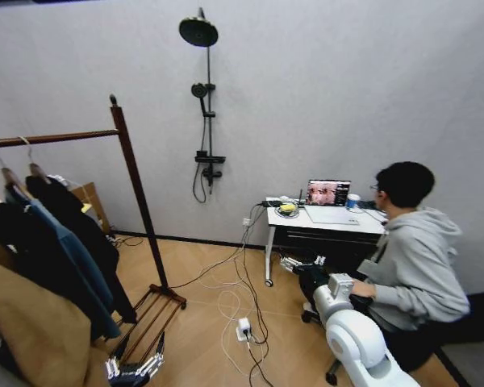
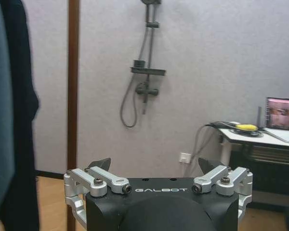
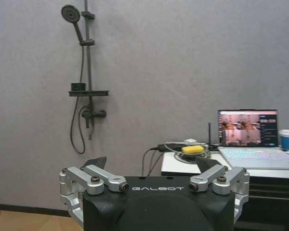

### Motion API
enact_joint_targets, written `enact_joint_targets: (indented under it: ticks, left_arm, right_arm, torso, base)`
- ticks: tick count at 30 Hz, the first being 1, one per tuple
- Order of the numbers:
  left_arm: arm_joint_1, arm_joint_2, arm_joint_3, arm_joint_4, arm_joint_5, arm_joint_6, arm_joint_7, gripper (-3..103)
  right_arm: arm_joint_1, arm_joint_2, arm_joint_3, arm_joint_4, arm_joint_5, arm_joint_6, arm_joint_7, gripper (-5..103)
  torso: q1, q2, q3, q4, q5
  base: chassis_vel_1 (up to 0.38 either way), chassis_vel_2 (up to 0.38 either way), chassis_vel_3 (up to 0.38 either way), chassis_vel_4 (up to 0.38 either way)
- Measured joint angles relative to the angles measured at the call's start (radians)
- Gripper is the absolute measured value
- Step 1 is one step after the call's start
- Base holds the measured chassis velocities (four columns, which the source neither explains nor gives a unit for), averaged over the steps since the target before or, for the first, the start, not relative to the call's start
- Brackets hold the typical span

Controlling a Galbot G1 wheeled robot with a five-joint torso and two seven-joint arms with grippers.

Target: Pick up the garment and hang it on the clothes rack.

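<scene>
Head view: the black garment hangs on the clothes rack bar, between its post and the blue jacket. Left claw waits low by the rack's base, right claw well away; both spread, empty. Best reach high for the hanger hook

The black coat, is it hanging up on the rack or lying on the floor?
Hanging up. The black coat hangs by its hanger from the clothes rack bar, beside a blue jacket.
</scene>
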Motion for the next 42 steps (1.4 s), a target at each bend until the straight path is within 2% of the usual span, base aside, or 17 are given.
enact_joint_targets:
  ticks: [18, 21, 42]
  left_arm:
    - [0.0, 0.0, 0.0, 0.0, 0.0, 0.0, 0.0, 100]
    - [0.0, 0.0, 0.0, 0.0, 0.0, 0.0, 0.0, 100]
    - [0.0, 0.0, 0.0, 0.0, 0.0, 0.0, 0.0, 100]
  right_arm:
    - [-0.015, 0.0, 0.004, 0.001, -0.006, 0.009, -0.005, 100]
    - [-0.018, 0.004, 0.001, 0.001, -0.011, 0.009, -0.007, 100]
    - [-0.015, 0.021, -0.016, -0.016, -0.033, 0.013, -0.013, 100]
  torso:
    - [0.0, 0.0, 0.0, -0.0004, -0.0001]
    - [0.0, 0.0, 0.0, 0.0001, 0.0005]
    - [0.0, 0.0, 0.0, 0.0002, 0.0003]
  base:
    - [-0.016, -0.206, -0.208, -0.021]
    - [0.058, -0.099, -0.089, 0.064]
    - [0.151, -0.147, -0.143, 0.141]
